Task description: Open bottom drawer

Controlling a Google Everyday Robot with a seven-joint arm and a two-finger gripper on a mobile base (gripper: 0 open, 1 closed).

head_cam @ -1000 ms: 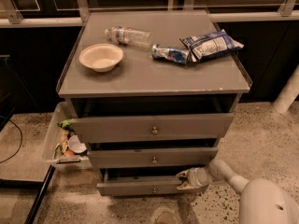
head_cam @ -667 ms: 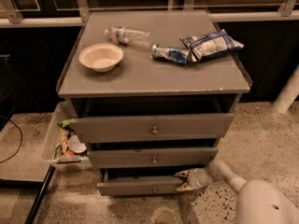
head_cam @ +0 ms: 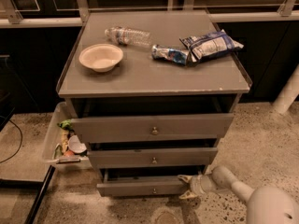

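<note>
Camera view: tool point(head_cam: 187, 187) at right end of bottom drawer point(head_cam: 135, 188), bin point(head_cam: 49, 141) beside cabinet point(head_cam: 154, 78)

On the grey worktop point(head_cam: 154, 76), a cream bowl point(head_cam: 101, 57) stands upright at the left. Farther back lies a clear plastic bottle point(head_cam: 127, 35) on its side. To the right, a small crumpled packet point(head_cam: 169, 54) touches a larger blue-and-white snack bag point(head_cam: 211, 45). Beneath the worktop, the top drawer point(head_cam: 121, 127) and the middle drawer point(head_cam: 126, 157) both stand slightly pulled out. A pale bin stands at the cabinet's left side with mixed small items in it. A white post point(head_cam: 286, 94) rises from the speckled floor point(head_cam: 261, 143) at the far right. The gripper point(head_cam: 187, 186) sits low at the cabinet's near right corner.
</note>
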